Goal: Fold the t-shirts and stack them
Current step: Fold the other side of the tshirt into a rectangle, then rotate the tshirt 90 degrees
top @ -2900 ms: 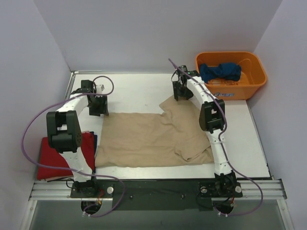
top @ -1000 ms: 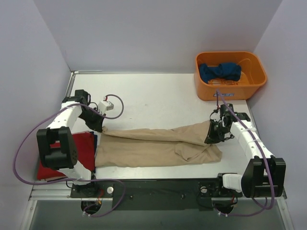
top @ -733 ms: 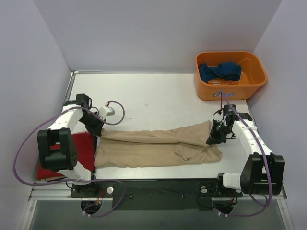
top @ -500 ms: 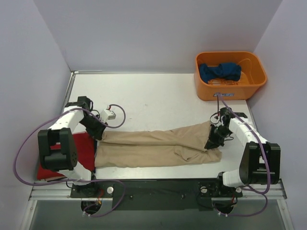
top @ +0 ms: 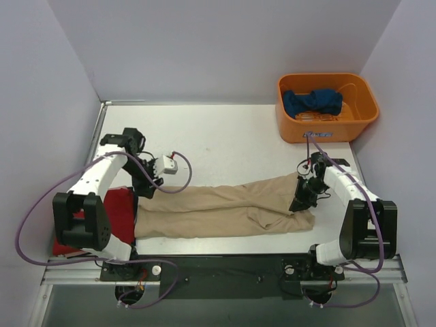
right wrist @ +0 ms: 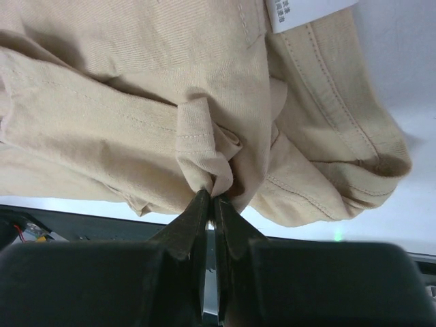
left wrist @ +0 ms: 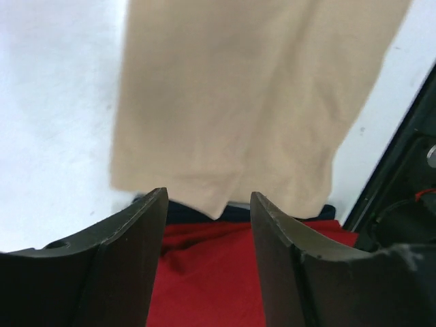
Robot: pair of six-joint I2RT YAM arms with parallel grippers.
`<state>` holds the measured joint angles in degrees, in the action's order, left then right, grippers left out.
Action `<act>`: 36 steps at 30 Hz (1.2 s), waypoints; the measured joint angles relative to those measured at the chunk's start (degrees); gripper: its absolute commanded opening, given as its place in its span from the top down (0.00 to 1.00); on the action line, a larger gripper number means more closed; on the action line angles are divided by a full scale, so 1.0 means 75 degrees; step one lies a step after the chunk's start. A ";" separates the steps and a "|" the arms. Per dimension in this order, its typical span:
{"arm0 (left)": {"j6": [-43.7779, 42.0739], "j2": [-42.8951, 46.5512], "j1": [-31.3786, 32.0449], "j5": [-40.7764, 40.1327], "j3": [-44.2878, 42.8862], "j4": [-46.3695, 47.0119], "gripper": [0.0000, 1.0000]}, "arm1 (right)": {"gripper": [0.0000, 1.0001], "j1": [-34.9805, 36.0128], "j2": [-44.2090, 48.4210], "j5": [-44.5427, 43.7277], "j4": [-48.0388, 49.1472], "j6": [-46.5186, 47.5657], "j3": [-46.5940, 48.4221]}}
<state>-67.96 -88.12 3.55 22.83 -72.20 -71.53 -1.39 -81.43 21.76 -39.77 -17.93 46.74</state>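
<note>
**Right pincer (right wrist: 211, 199) pinches the tan shirt (top: 218, 204), left pincer (left wrist: 208, 204) is open**

The right pincer is shut tight on a bunch of tan cloth at the shirt's right end. The left pincer is open with nothing in it. It hangs just over the shirt's left end, where the tan hem lies on the red shirt (left wrist: 238, 279). The tan shirt lies on the table (top: 225, 136) as a long thin band between the two arms. The blue shirt (top: 313, 102) sits in the orange bin (top: 327, 129).

I think the first fold is just being finished. Next the right pincer must let go too. Then the band needs folding end to end, so a pincer needs a fresh hold on one end.

About three seconds ago the shirt was spread wide. Half a second ago the left pincer was down at the cloth. Now it is up and off it.
</note>
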 measured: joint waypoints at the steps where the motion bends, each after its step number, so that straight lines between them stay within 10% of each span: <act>1: -0.0067 0.0038 0.0192 0.0006 0.0140 0.0009 0.37 | 1.00 0.0000 -0.0003 0.0000 0.0000 0.0000 0.0009; 5: -0.0256 -0.0009 0.0414 -0.0364 0.0976 0.0329 0.27 | 1.00 0.0000 -0.0017 -0.0003 -0.0006 0.0000 0.0015; 10: -0.0370 -0.0026 0.0449 -0.0851 0.1763 0.1227 0.77 | 1.00 0.0000 -0.0221 -0.0064 -0.0003 -0.0006 0.0012; 14: -0.0402 -0.0201 0.0481 -0.1137 0.2136 0.1775 0.80 | 0.77 -0.0003 -0.0533 -0.0184 0.0020 -0.0050 -0.0061; 21: -0.0373 -0.0356 0.0481 -0.1145 0.1880 0.1626 0.33 | 0.50 -0.0006 -0.0338 -0.0624 -0.0312 -0.0259 0.0032; 28: -0.0189 -0.0382 0.0434 -0.0035 -0.0364 0.0192 0.30 | 0.45 -0.0012 0.0507 -0.1413 -0.0670 -0.0356 0.1542; 36: 0.2515 -0.1064 0.0251 -0.0568 -0.0061 0.2795 0.30 | 0.50 0.0000 -0.0962 -0.1810 0.0766 -0.0463 0.2063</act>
<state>-49.10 -96.09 5.43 18.57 -72.66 -50.57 -1.39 -88.64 8.19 -34.02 -21.41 62.22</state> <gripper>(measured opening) 0.697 0.523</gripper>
